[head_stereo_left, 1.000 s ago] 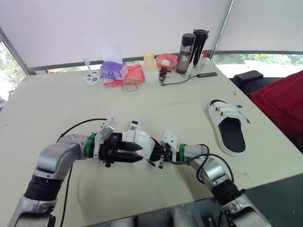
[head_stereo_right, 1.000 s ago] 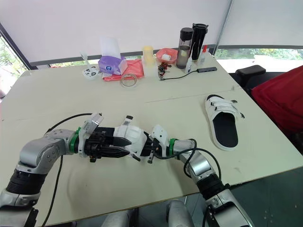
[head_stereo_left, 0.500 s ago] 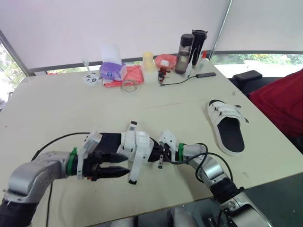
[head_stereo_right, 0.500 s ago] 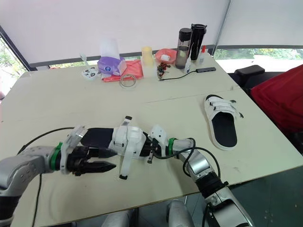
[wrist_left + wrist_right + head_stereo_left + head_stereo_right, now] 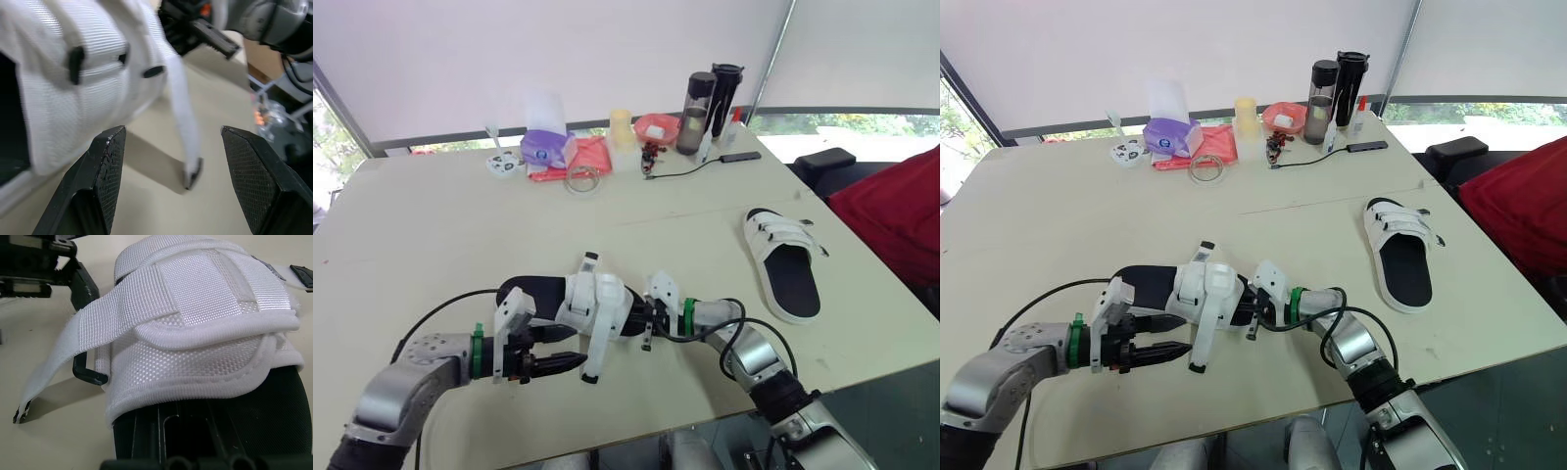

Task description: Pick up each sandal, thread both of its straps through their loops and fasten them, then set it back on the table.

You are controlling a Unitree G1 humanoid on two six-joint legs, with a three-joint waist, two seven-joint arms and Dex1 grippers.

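Table (image 5: 401, 235): near sandal (image 5: 570, 299) front centre, heel to the left, toe to the right, tipped toward the front edge. Right gripper (image 5: 644, 323) holds the toe end. Loose strap (image 5: 594, 352) hangs off the sandal's front side, tip on the table. Left gripper (image 5: 576, 362) sits in front of the sandal, just left of the strap, fingers apart.

Second sandal (image 5: 785, 262) lies flat, well apart to the right, toe toward the back.

Back edge, left to right: tissue box (image 5: 546, 147), cloth (image 5: 587, 155), cup (image 5: 623, 132), bowl (image 5: 658, 125), two bottles (image 5: 702, 98). Tape roll (image 5: 582, 179) in front of the cloth. Cable (image 5: 690, 167) runs right to a hub (image 5: 741, 155), in front of the bottles.
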